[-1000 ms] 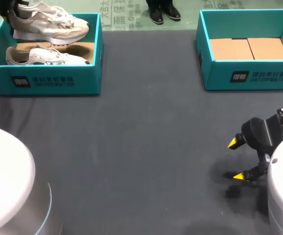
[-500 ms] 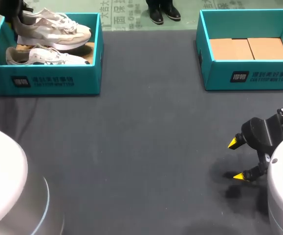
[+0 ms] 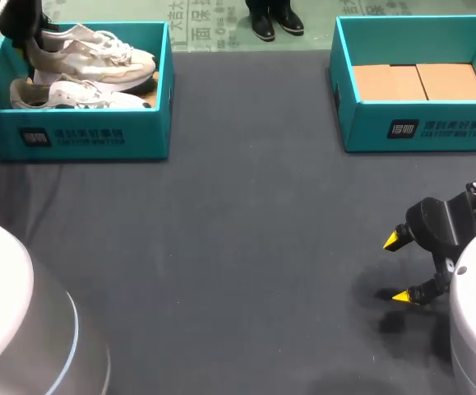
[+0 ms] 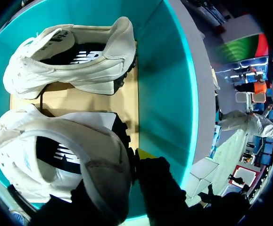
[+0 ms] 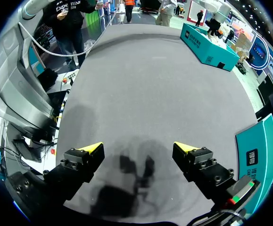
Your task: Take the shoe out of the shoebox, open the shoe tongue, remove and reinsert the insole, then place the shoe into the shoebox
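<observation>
left claw (image 3: 20, 29) pinches the heel rim of the shoe (image 3: 94, 51): one yellow tip outside the heel, the other judged inside. shoe hangs heel-up over the left box (image 3: 90, 136), just above its mate (image 3: 73, 93). long axis runs along the box, toe away from the claw. right claw (image 3: 404, 267) spread, well apart over the table (image 3: 246, 247).

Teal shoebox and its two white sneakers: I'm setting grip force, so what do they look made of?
Teal shoebox: likely cardboard, matte teal print; thin flat walls, bare brown floor. White sneakers: apparently soft fabric with matte leather-like overlays, seams showing; dark soles look rubbery.
</observation>
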You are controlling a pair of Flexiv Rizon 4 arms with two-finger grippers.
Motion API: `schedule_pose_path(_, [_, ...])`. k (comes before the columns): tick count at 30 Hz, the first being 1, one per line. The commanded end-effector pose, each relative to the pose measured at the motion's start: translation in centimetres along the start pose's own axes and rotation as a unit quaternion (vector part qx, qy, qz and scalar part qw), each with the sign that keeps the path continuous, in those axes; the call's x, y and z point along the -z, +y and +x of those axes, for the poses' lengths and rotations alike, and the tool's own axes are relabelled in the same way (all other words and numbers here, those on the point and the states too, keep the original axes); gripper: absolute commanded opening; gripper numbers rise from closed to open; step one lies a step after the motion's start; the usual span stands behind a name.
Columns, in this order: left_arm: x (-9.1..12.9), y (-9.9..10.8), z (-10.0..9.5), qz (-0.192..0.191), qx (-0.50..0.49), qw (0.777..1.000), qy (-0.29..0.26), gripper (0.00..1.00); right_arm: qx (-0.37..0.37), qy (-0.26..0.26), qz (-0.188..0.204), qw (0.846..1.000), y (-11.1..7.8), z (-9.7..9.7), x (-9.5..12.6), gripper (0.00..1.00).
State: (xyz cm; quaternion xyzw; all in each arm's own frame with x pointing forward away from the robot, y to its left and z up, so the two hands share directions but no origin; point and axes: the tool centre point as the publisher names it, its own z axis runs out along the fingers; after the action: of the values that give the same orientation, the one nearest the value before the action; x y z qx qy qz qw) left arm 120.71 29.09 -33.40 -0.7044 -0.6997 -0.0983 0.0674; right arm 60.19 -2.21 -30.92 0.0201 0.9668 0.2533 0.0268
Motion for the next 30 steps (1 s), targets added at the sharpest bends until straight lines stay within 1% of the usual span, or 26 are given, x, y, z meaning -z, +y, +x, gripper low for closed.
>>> schedule_pose_path(1, [-0.8,0.3,0.0,0.001,0.002,1.000,-0.005,0.00,0.000,-0.002,0.001,1.000,0.0,0.3,0.1,1.00])
schedule_pose_path(15, [-2.3,0.3,-0.4,-0.002,0.024,0.999,-0.021,0.00,0.000,-0.002,0.001,1.000,0.0,0.3,0.1,1.00])
schedule_pose_path(22, [-2.7,0.1,-1.0,-0.009,0.031,0.999,-0.015,0.00,0.000,-0.002,0.001,1.000,0.0,0.3,0.1,1.00])
schedule_pose_path(30, [-3.4,-0.1,-1.1,-0.020,0.046,0.999,-0.011,0.00,0.000,-0.002,0.001,1.000,0.0,0.3,0.1,1.00])
